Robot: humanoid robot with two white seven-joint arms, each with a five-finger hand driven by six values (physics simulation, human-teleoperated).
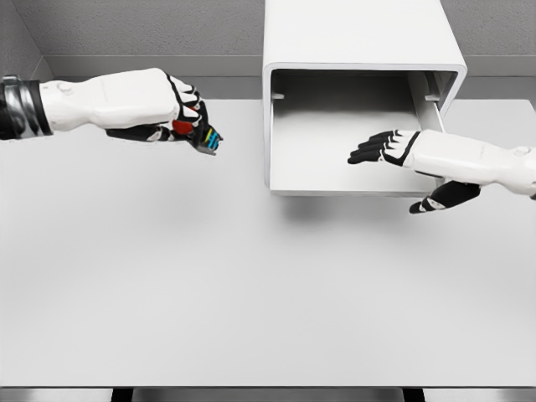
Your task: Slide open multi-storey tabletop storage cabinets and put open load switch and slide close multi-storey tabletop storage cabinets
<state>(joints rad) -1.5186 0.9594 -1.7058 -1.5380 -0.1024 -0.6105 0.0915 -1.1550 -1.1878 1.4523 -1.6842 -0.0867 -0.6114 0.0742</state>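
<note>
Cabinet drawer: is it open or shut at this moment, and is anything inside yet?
Open and empty. The drawer is slid out with a bare floor; the load switch sits in the left hand.

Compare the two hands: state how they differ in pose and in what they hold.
The left hand is curled around the load switch, left of the cabinet; the right hand has its fingers extended and holds nothing, reaching over the open drawer. Both are white with black fingers.

You see the left hand (163, 107) above the table (251, 285), closed around the red-and-black load switch (198, 134), while the right hand (410, 151) reaches flat-fingered into the pulled-out drawer (335, 142) of the white cabinet (360, 33).
</note>
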